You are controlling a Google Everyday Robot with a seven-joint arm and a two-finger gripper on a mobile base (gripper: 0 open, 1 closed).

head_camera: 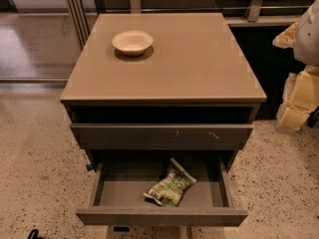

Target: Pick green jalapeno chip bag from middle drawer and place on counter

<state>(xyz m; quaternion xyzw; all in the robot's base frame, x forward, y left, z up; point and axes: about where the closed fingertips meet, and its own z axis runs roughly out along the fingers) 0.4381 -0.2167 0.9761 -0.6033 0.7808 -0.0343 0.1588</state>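
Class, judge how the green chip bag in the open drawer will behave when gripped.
The green jalapeno chip bag is crinkled foil, probably floppy and slippery; being small, it is likely light. The gripper sits at the right edge, away from it.

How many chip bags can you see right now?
1: a small crinkled green-and-white foil chip bag lying in the pulled-out grey middle drawer, right of centre. More could be hidden inside the scuffed grey drawer above it. The claw is in view at the right edge.
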